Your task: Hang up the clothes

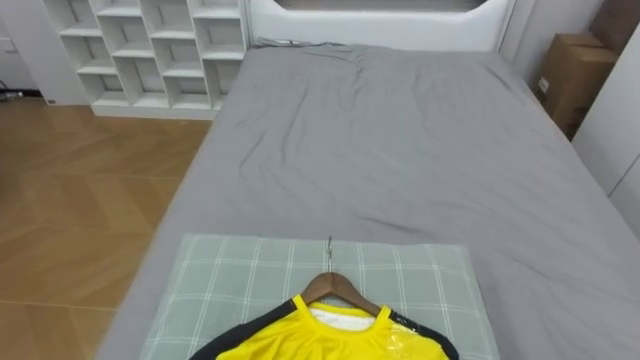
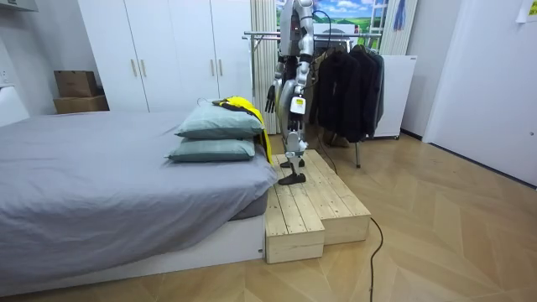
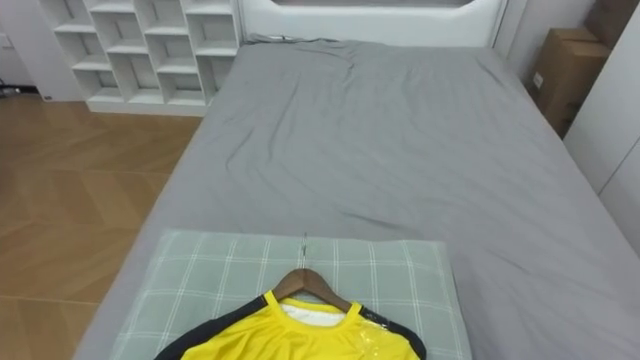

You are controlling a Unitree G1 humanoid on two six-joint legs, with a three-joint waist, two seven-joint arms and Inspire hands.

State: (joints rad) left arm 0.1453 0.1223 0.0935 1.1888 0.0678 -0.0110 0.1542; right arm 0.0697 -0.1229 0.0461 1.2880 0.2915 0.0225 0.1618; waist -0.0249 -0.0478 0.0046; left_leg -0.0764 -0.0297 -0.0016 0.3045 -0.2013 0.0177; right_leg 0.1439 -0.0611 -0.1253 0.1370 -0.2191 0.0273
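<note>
**Yellow shirt on hanger: unheld, lying on the pillow**

**Fingers.** In the room view the right hand (image 2: 270, 99) hangs at the robot's side. Its fingers are loosely spread, point down and pinch nothing. The left hand (image 2: 295, 106) hangs near it at about 4 o'clock; I cannot tell whether its fingers are spread or curled.

**Risks.**
- A grasp on the cloth alone would likely slide the shirt (image 1: 320, 340) off the hanger (image 1: 335, 288), because it is only draped over the wooden shoulders.
- The hook (image 1: 330, 252) is thin and lies flat on soft fabric, so fingers closing on it may press it into the pillow (image 1: 230, 275) and miss.
- The robot stands on a raised platform (image 2: 310, 201). Leaning far forward, or a careless turn toward the rack (image 2: 268, 35), could probably cost it its footing.
- The rack already carries dark clothes (image 2: 344, 84), so the hook may catch on them.

**Position.**
- In the room view the shirt lies at 9 o'clock from the right hand, near it but apart, on top of the pillow stack.
- In the eye views it sits at 6 o'clock, collar and hook pointing to 12 o'clock.
- The bed (image 1: 400, 150) stretches away beyond it.
- The rack stands behind the robot.
</note>
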